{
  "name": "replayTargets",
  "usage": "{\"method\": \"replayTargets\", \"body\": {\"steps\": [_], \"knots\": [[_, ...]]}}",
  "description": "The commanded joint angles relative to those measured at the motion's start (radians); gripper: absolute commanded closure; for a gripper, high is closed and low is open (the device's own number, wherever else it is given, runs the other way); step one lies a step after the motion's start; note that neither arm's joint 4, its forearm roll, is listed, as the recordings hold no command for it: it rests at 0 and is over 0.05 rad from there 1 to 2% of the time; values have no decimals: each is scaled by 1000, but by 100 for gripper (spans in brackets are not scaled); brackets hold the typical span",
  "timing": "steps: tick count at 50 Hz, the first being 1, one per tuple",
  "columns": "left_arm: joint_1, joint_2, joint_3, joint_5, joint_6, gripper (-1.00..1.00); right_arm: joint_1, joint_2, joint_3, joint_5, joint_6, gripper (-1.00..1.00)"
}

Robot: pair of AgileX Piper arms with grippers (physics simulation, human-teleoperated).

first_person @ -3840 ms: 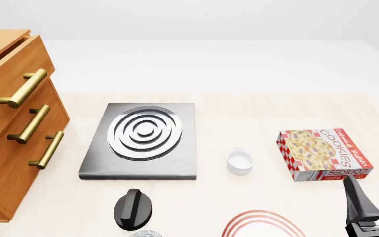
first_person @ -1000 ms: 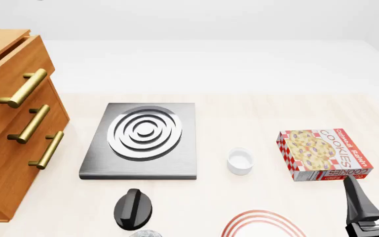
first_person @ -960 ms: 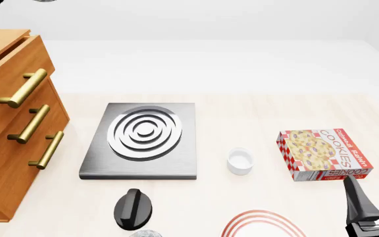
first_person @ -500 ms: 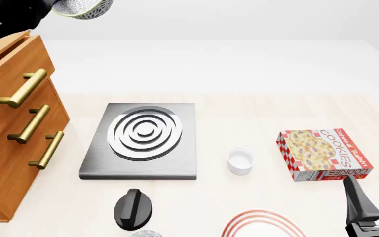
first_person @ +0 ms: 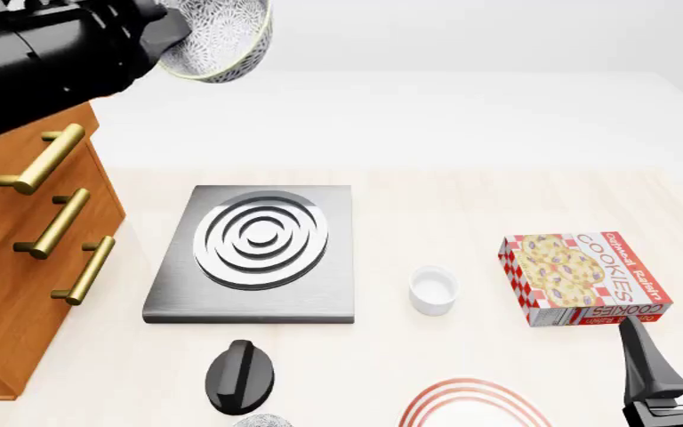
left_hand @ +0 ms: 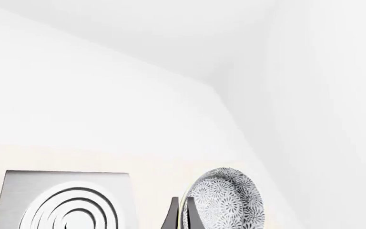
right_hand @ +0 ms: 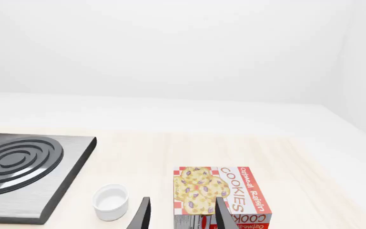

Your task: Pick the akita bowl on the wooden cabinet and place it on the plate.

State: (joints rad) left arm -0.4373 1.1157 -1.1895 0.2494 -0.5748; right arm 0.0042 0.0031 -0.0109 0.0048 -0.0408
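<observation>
From the front, your left arm [first_person: 45, 62] comes in high at the far left, above the wooden cabinet [first_person: 21, 240], carrying the akita bowl [first_person: 217, 40] tilted in the air, clear of the cabinet top and over the far side of the table. The plate [first_person: 472, 405] lies at the near edge, right of centre (only its red rings show), well apart from the bowl. Your right gripper [first_person: 674, 356] rests near right, fingers parted around nothing. In the left wrist view, your left gripper [left_hand: 181, 214] is closed thin on the bowl's rim, the stove [left_hand: 65, 200] below. In the right wrist view, the spread fingers [right_hand: 141, 214] frame the cookie box [right_hand: 221, 193], with the white cup [right_hand: 111, 201] to its left.
</observation>
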Motion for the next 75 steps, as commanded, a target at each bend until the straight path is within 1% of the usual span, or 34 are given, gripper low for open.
{"method": "replayTargets", "body": {"steps": [1,9,17,23,36,42,57,75], "knots": [[-60,-1,31,-14,13,100,0,0,0,0,0,-100],[-105,-2,55,-17,19,100,0,0,0,0,0,-100],[-136,0,54,-13,34,100,0,0,0,0,0,-100],[-181,5,65,-9,57,100,0,0,0,0,0,-100],[-233,21,68,-6,79,100,0,0,0,0,0,-100],[-270,32,78,-5,81,100,0,0,0,0,0,-100],[-321,48,89,1,100,100,0,0,0,0,0,-100],[-371,40,108,24,102,100,0,0,0,0,0,-100]]}}
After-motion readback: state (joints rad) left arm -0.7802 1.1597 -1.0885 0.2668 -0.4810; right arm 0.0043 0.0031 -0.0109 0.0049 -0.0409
